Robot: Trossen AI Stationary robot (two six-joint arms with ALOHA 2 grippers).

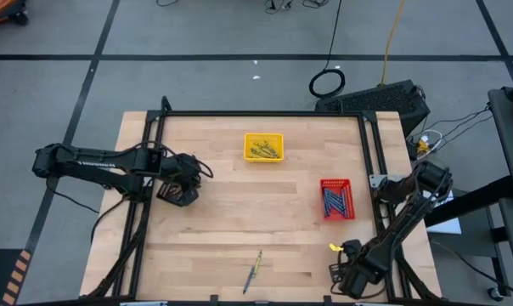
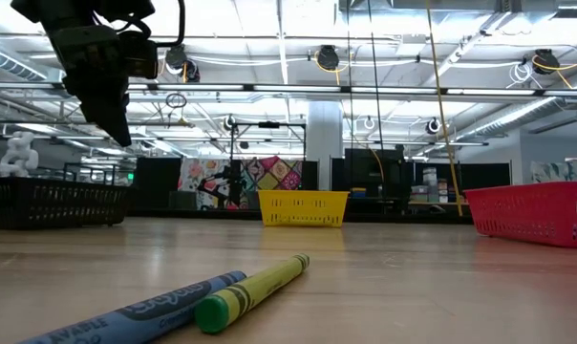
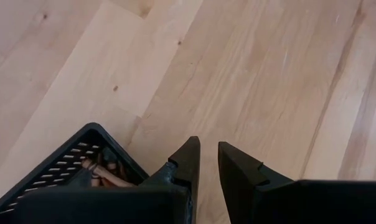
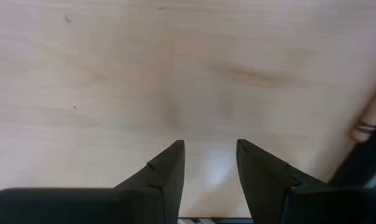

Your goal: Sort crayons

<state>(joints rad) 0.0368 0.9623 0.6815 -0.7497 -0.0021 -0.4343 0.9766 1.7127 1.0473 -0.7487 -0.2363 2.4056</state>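
Crayons point(image 1: 253, 273) still loose on the pale wooden surface point(image 1: 239, 221) number at least 3: a blue paper-wrapped stick and a yellow-green one, lying side by side near the front edge, about the middle, and a brown one near the right gripper. In the low view the blue crayon point(image 2: 136, 311) and the yellow-green crayon point(image 2: 250, 291) touch along their length and point away into the room.

3 small square mesh trays stand on the surface. The yellow plastic tray point(image 1: 263, 147) sits at the far middle and holds yellow and olive sticks. The red plastic tray point(image 1: 335, 198) sits to the right and holds blue sticks. The black plastic tray point(image 1: 177, 192) sits at the left, and the left wrist view shows brown sticks inside it point(image 3: 104, 176).

Left gripper point(image 1: 182, 180) hangs above the black tray at the left side of the surface. Its 2 dark fingers point(image 3: 187, 163) stand a narrow gap apart with nothing between them, so it is released and empty, with bare wood showing past the tips.

Right gripper point(image 1: 352, 270) moves low at the near right corner of the surface, right of the blue and yellow-green crayons and well apart from them. Its fingers point(image 4: 169, 168) are spread wider, empty, over bare wood.
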